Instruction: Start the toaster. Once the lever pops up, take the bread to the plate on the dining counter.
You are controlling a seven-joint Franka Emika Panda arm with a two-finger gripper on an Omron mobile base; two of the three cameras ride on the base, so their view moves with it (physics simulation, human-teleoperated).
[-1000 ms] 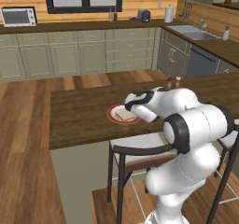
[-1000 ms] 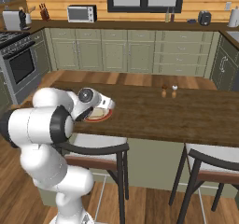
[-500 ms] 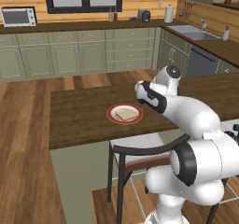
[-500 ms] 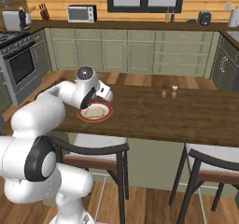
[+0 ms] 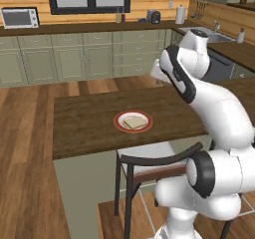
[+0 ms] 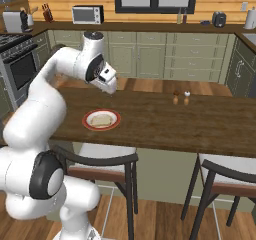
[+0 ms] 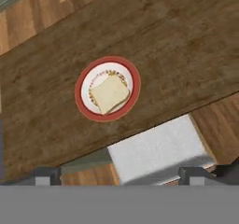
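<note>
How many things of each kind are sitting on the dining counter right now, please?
Plates: 1, the plate, white with a red rim.
Bread slices: 1, the bread, lying on the plate.
Small shakers: 2, the shakers, standing side by side further along the dining counter.
Total: 4.

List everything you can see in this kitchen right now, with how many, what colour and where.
plate: one, white with red rim, on the dining counter
bread: one, tan slice, lying on the plate
dining counter: one, dark brown wood top
shakers: two, small, on the dining counter, away from the plate
stools: two, dark frames, at the counter's near side
microwave: one, black and silver, back worktop
toaster: one, dark, back worktop
sink: one, right-hand worktop
stove: one, by the left wall
gripper: one, open, raised above the plate, holding nothing
</note>
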